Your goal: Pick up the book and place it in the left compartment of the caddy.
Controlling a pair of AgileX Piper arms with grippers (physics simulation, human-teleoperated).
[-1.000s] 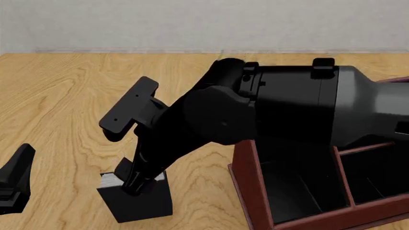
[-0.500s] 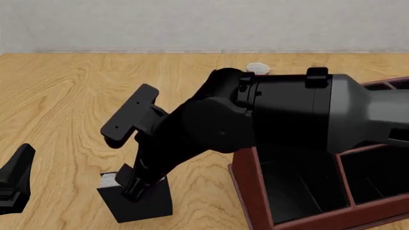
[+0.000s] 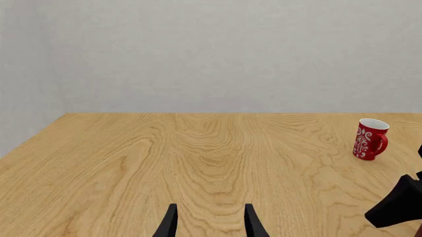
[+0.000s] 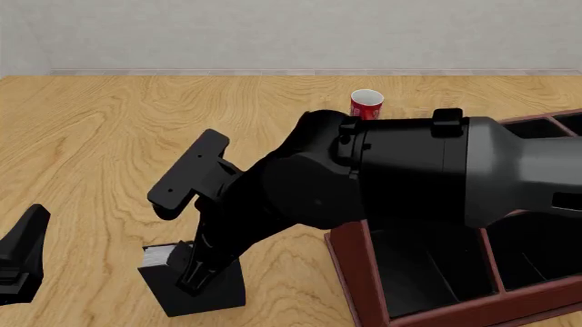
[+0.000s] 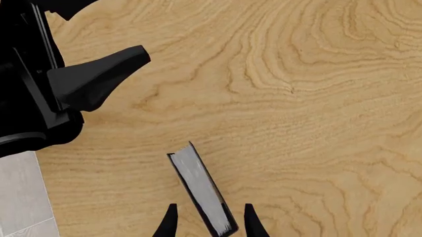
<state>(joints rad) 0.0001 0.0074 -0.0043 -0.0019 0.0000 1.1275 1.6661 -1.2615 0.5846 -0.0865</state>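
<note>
The small black hardcover book (image 4: 193, 283) stands on the table, left of the reddish-brown caddy (image 4: 359, 262); the right gripper (image 5: 208, 224) straddles its page edge, jaws parted. The book sits skewed between them — closing could tip it.

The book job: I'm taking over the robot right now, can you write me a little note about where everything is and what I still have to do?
Right gripper: down over the book, a finger on each side of its grey page edge; whether it is squeezing yet, I cannot tell.
Left gripper: open, holding nothing, pointed across bare table.
Book: standing on the table, to the left of the caddy.
Caddy's left compartment: nothing in it yet.
Red-and-white cup: far side of the table, not part of the job.
Done: reaching the book.
Left: grip firmly, lift, carry right, lower into the left compartment.
</note>
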